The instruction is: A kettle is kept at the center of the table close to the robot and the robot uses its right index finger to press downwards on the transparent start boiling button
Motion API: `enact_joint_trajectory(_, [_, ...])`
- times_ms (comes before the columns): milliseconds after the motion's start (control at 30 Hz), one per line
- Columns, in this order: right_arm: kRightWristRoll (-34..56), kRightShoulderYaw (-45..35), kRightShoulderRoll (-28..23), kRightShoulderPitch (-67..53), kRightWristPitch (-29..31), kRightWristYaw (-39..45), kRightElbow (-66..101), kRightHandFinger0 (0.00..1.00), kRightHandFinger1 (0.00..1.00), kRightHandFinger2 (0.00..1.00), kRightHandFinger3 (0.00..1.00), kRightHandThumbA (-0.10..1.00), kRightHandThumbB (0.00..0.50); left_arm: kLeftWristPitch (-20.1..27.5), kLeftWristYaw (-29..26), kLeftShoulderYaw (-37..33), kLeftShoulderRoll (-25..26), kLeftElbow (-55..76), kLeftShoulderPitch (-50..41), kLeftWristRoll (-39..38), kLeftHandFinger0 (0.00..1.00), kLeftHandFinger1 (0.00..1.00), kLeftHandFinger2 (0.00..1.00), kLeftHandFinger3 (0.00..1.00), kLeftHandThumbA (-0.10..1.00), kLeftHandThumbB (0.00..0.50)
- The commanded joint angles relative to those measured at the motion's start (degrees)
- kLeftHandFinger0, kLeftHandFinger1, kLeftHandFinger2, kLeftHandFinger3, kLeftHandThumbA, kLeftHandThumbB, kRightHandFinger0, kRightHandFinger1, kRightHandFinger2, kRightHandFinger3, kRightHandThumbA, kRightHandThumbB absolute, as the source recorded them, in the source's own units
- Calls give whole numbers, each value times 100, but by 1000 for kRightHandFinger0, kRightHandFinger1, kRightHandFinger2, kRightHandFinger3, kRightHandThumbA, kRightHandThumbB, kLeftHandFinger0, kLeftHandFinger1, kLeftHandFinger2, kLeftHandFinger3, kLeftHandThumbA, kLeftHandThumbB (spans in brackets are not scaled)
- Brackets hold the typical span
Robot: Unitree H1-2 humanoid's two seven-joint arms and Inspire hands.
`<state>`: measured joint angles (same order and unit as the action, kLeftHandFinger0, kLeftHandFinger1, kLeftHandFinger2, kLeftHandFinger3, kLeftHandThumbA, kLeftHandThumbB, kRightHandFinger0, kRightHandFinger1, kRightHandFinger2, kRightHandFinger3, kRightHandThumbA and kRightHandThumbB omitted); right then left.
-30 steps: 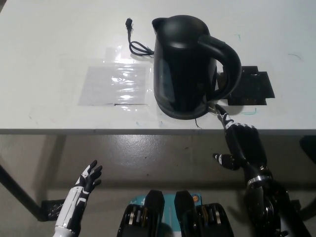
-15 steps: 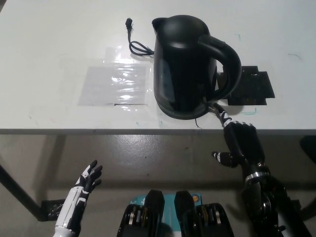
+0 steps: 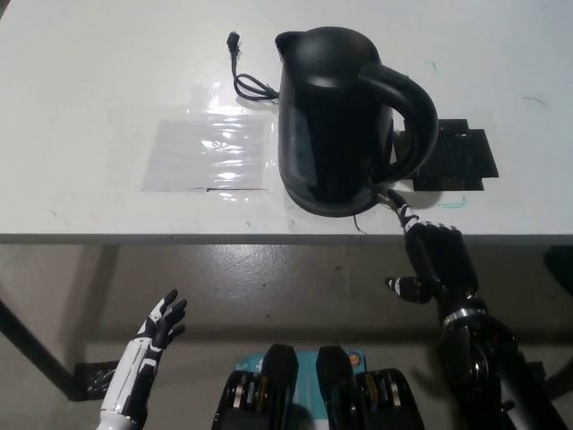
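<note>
With its index finger stretched forward and the other fingers curled in on nothing, the black right hand (image 3: pixel 436 260) sits just off the table's near edge, fingertip reaching over that edge to the foot of the kettle (image 3: pixel 345 121), right under the bottom of the handle. Tip looks in contact with the switch area there, but the transparent button itself is too small and dark to make out, so can't confirm the press. Thumb sticks out sideways below the table edge.

Kettle stands upright on the white table (image 3: pixel 89 72), near the middle of the near edge, spout pointing to the left, handle toward the right. Hand is directly on its near-right side, lower than the body.

Outward from there: black square mat (image 3: pixel 457 161) just right of the kettle, partly behind the handle; clear plastic sheet (image 3: pixel 210 152) taped flat just left of the kettle; black cord (image 3: pixel 246 81) with its plug lying beyond the sheet, toward the far edge, running to the kettle's far-left side.

White left hand (image 3: pixel 157 327) rests low at the lower left, off the table, fingers spread, holding nothing.

Versus a second ago: right hand has shifted slightly toward the kettle, fingertip now tucked closer under the handle base. Kettle, mat, sheet, cord unchanged; left hand hasn't moved
</note>
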<state>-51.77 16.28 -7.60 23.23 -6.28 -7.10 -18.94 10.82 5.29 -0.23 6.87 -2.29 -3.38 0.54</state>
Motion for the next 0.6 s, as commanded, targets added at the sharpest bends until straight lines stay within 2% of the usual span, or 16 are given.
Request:
enact_joint_trajectory(0, [113,20,-12,252,10,-193,-5,0,0,0,1000,1000,184,171,56,-14,37,126,47,-61,1000,1000,1000,1000,959,227])
enact_joint_trajectory(433, [174,27,-13,291,-42,-161,-12,0,0,0,1000,1000,198,186,35,3,22,131,74,-71,1000,1000,1000,1000,950,241])
enact_joint_trajectory(567, [179,39,-10,285,-68,-148,-2,0,0,0,1000,1000,188,130,49,-2,28,168,69,-77,1000,1000,1000,1000,952,241])
